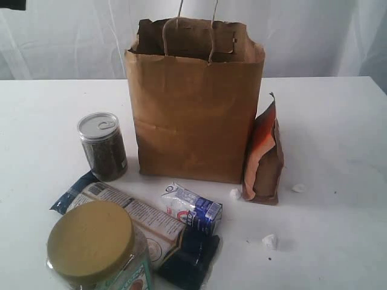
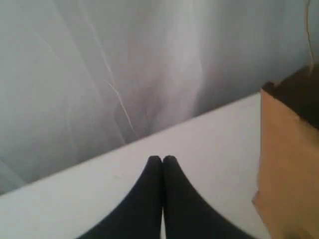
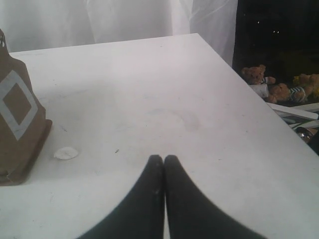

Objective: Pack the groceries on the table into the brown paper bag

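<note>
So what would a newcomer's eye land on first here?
The tall brown paper bag stands upright in the middle of the white table, open at the top. Nearest the camera at lower left, the big olive-lidded jar looms large, and the orange-brown pouch stands close by the bag's right side.

tall brown paper bag (image 1: 193, 115) mid flat white bench (image 1: 338, 139) | orange-brown pouch (image 1: 264, 158) against bag's right side | clear dark-grain can (image 1: 103, 147) left-front of bag | long dark-blue packet (image 1: 145, 223) before bag, small white-blue carton (image 1: 192, 207) overlapping it | big olive-lidded jar (image 1: 97, 248) frontmost, left

White speckled table (image 1: 338, 133), brown paper bag (image 1: 193, 115), olive-lidded jar (image 1: 91, 241), orange-brown pouch (image 1: 264, 160)
</note>
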{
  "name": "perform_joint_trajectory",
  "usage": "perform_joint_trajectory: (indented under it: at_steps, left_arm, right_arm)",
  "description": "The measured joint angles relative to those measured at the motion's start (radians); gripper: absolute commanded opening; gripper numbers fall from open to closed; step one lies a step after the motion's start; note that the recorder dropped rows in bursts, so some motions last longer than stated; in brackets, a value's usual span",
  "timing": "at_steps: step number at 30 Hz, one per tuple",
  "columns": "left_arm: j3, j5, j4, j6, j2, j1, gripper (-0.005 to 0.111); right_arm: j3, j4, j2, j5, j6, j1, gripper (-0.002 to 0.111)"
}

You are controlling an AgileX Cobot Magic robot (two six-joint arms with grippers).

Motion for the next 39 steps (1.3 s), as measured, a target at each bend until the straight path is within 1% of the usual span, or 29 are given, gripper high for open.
perform_joint_trajectory:
  at_steps: [1, 4, 6, 8, 9, 10, 11, 13, 16, 19, 22, 24, 25, 26, 28, 31, 32, 34, 35, 36, 39]
  left_arm:
    - [-0.047, 0.061, 0.081, -0.099, 0.043, 0.000, 0.000]
    - [-0.210, 0.291, 0.469, -0.458, 0.191, 0.002, 0.000]
    - [-0.303, 0.501, 0.742, -0.678, 0.290, 0.014, 0.000]
    - [-0.359, 0.669, 0.916, -0.796, 0.372, 0.035, 0.000]
    - [-0.372, 0.734, 0.966, -0.833, 0.395, 0.047, 0.000]
    - [-0.378, 0.774, 0.978, -0.856, 0.416, 0.064, 0.000]
    - [-0.380, 0.793, 0.958, -0.864, 0.428, 0.082, 0.000]
    - [-0.385, 0.798, 0.836, -0.829, 0.432, 0.112, 0.000]
    - [-0.389, 0.811, 0.521, -0.624, 0.432, 0.124, 0.000]
    - [-0.380, 0.842, 0.293, -0.389, 0.432, 0.105, 0.000]
    - [-0.360, 0.850, 0.185, -0.185, 0.432, 0.068, 0.000]
    - [-0.353, 0.838, 0.171, -0.112, 0.432, 0.036, 0.000]
    - [-0.351, 0.827, 0.166, -0.080, 0.432, 0.020, 0.002]
    - [-0.348, 0.815, 0.164, -0.056, 0.432, 0.008, 0.006]
    - [-0.348, 0.787, 0.160, 0.013, 0.432, -0.020, 0.018]
    - [-0.347, 0.765, 0.129, 0.134, 0.432, -0.042, 0.049]
    - [-0.347, 0.760, 0.109, 0.168, 0.432, -0.044, 0.065]
    - [-0.347, 0.740, 0.049, 0.224, 0.432, -0.047, 0.086]
    - [-0.347, 0.727, 0.027, 0.236, 0.432, -0.047, 0.100]
    - [-0.347, 0.706, -0.008, 0.248, 0.432, -0.047, 0.106]
    - [-0.347, 0.675, -0.067, 0.256, 0.432, -0.047, 0.105]
  right_arm:
    - [0.000, 0.000, 0.000, 0.000, 0.000, 0.000, 0.000]
    - [0.000, 0.000, 0.000, 0.000, 0.000, 0.000, 0.000]
    - [0.000, 0.000, 0.000, 0.000, 0.000, 0.000, 0.000]
    - [0.000, 0.000, 0.000, 0.000, 0.000, 0.000, 0.000]
    - [0.000, 0.000, 0.000, 0.000, 0.000, 0.000, 0.000]
    - [0.000, 0.000, 0.000, 0.000, 0.000, 0.000, 0.000]
    - [0.000, 0.000, 0.000, 0.001, 0.000, 0.000, 0.000]
    - [0.000, 0.000, 0.000, 0.001, 0.000, 0.000, 0.000]
    - [0.000, 0.000, 0.000, 0.001, 0.000, 0.000, 0.000]
    - [0.000, 0.000, 0.000, 0.001, 0.000, 0.000, 0.000]
    - [0.000, 0.000, 0.000, 0.001, 0.000, 0.000, 0.000]
    - [0.000, 0.000, 0.000, 0.001, 0.000, 0.000, 0.000]
    - [0.000, 0.000, 0.000, 0.001, 0.000, 0.000, 0.000]
    - [0.000, 0.000, 0.000, 0.001, 0.000, 0.000, 0.000]
    - [0.000, 0.000, 0.000, 0.001, 0.000, 0.000, 0.000]
    - [0.000, 0.000, 0.000, 0.001, 0.000, 0.000, 0.000]
    - [0.000, 0.000, 0.000, 0.001, 0.000, 0.000, 0.000]
    - [0.000, 0.000, 0.000, 0.001, 0.000, 0.000, 0.000]
    - [0.000, 0.000, 0.000, 0.001, 0.000, 0.000, 0.000]
    - [0.000, 0.000, 0.000, 0.001, 0.000, 0.000, 0.000]
    - [0.000, 0.000, 0.000, 0.001, 0.000, 0.000, 0.000]
